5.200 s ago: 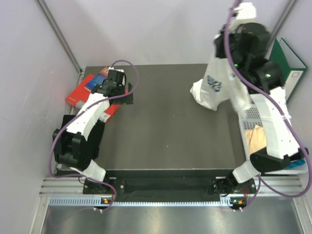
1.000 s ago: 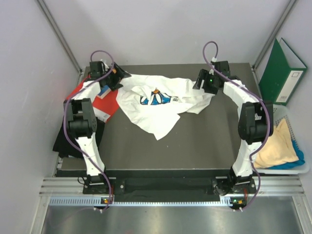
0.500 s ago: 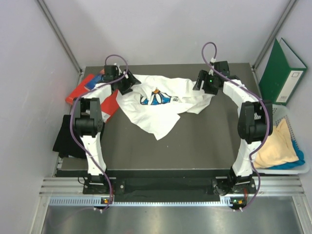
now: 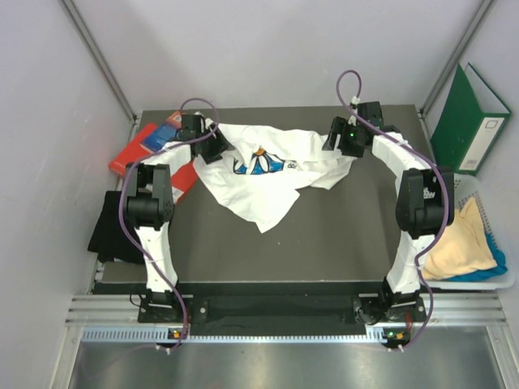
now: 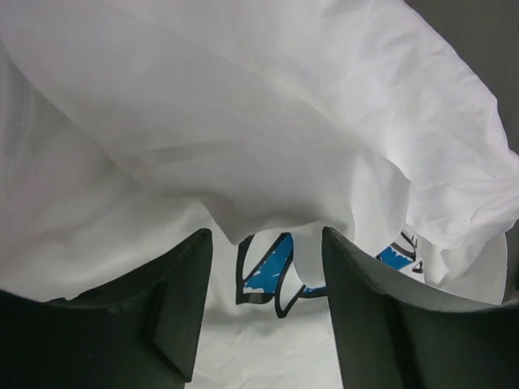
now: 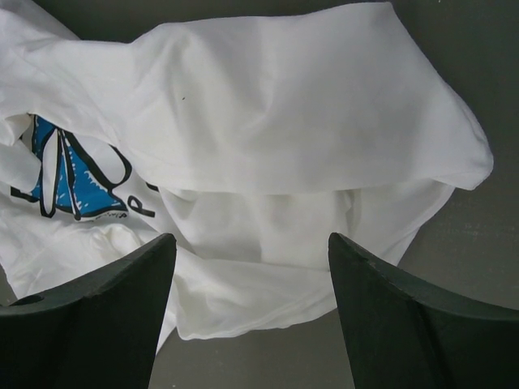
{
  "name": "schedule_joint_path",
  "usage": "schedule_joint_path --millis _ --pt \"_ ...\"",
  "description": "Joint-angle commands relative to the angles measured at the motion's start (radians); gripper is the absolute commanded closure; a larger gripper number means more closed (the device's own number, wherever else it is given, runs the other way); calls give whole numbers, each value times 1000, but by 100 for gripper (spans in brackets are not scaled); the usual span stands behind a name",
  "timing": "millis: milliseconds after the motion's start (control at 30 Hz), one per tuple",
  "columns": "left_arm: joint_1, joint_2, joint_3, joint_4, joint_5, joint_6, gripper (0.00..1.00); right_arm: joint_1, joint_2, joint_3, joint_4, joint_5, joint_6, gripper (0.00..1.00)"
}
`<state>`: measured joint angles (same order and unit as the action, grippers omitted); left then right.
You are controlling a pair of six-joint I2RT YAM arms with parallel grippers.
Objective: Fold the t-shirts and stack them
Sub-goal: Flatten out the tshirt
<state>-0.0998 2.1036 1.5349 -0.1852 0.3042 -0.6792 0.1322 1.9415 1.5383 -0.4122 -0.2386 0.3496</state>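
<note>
Cloth lies rumpled along the table's (image 4: pixel 324 235) far edge: the white t-shirt (image 4: pixel 268 174), daisy print up, one tail reaching toward the middle. The left gripper (image 4: pixel 212 146) sits at the shirt's far-left end, jaws apart, a white fold just ahead of its fingers (image 5: pixel 174 316) (not pinched). The right gripper (image 4: pixel 339 139) stands over the far-right end, jaws wide and unclosed. A black t-shirt (image 4: pixel 109 227) hangs off the left edge. A pale yellow t-shirt (image 4: pixel 458 239) and a blue t-shirt (image 4: pixel 493 263) lie in the basket (image 4: pixel 504 282) beside the right edge.

I see a dark table (image 4: pixel 324 235) boxed by pale lilac walls (image 4: pixel 268 49), an aluminium rail (image 4: pixel 284 306) along its near edge, evenly lit.
</note>
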Motion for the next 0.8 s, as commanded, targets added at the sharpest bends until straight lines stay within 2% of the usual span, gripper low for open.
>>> schedule_joint_path --millis 0,67,100,133,167,300,400,533,700,767 --pt "-17 70 123 56 -11 -5 48 -13 -23 22 1 -21 -18 25" --pt "-18 110 175 56 -22 -11 66 -13 -30 20 0 -22 -23 24" --pt "-18 122 210 49 -23 -8 84 -13 -32 14 0 -24 -23 25" --pt "-17 133 281 15 -28 -2 95 -13 -39 5 0 -24 -26 25" --pt "-15 147 322 -2 -24 1 100 -13 -44 -1 -2 -24 -26 24" --pt "-12 109 410 -62 -1 29 100 -13 -73 -46 4 -22 -34 25" --pt "-6 6 354 -68 9 38 100 -14 -88 -85 6 -11 -40 25" --pt "41 -105 272 -82 10 -20 100 -13 -102 -106 16 -10 -40 25" --pt "89 -5 364 -85 91 -97 100 -13 -90 -90 10 -22 -41 25" --pt "86 97 500 -121 114 -124 100 -14 -79 -67 -13 -22 -54 25"
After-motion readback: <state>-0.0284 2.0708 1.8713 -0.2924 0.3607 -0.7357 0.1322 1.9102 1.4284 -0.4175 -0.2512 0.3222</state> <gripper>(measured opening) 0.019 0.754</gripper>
